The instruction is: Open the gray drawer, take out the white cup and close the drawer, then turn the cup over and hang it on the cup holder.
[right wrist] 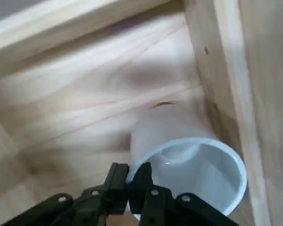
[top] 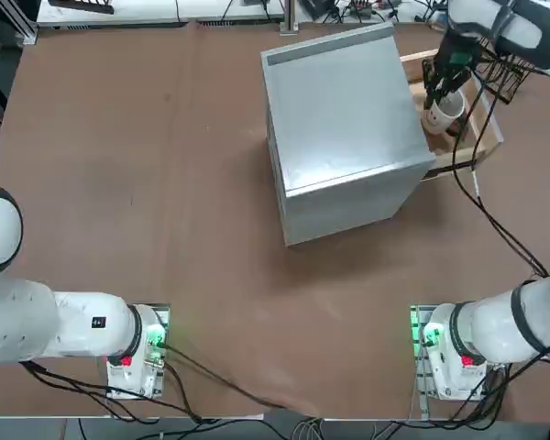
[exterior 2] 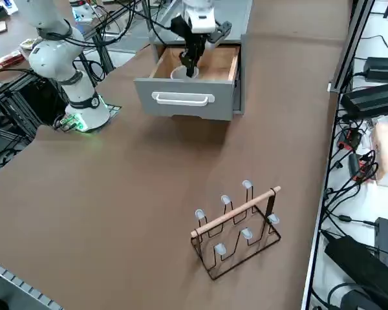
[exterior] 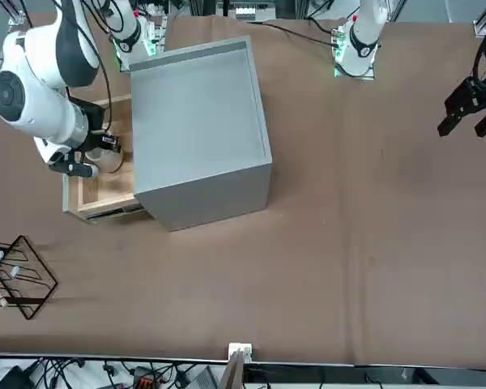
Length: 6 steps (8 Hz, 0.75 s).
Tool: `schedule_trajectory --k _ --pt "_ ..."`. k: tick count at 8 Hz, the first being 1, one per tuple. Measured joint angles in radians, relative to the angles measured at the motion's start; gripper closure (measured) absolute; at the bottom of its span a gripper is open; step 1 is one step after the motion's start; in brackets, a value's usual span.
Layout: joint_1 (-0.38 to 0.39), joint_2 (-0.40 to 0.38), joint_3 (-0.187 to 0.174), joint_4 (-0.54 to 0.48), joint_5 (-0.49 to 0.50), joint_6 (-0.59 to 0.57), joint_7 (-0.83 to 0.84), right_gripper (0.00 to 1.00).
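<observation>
The gray drawer (exterior 2: 184,98) stands pulled out of the gray cabinet (top: 344,128), showing its light wood tray (top: 484,137). The white cup (right wrist: 193,165) stands upright inside the tray, close to one wooden wall, and also shows as the cup (exterior 2: 178,73) behind the drawer front. My right gripper (right wrist: 132,181) reaches down into the drawer and is shut on the cup's rim, one finger inside and one outside. From overhead the gripper (top: 437,92) sits right over the cup (top: 446,110). The cup holder (exterior 2: 236,226) stands on the table in front of the drawer, apart from it.
The drawer's white handle (exterior 2: 181,99) faces the cup holder's side. The cabinet's flat top (exterior: 198,113) rises beside the arm. Cables (top: 495,225) trail from the arm across the brown table. Black boxes and wires (exterior 2: 375,90) lie beyond the table's edge.
</observation>
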Motion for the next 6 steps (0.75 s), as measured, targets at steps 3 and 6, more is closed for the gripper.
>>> schedule_trajectory --k 3,6 --pt "0.000 -0.015 -0.003 0.171 0.000 -0.159 0.038 0.95" --pt "-0.006 -0.019 -0.016 0.360 0.000 -0.344 0.059 0.95"
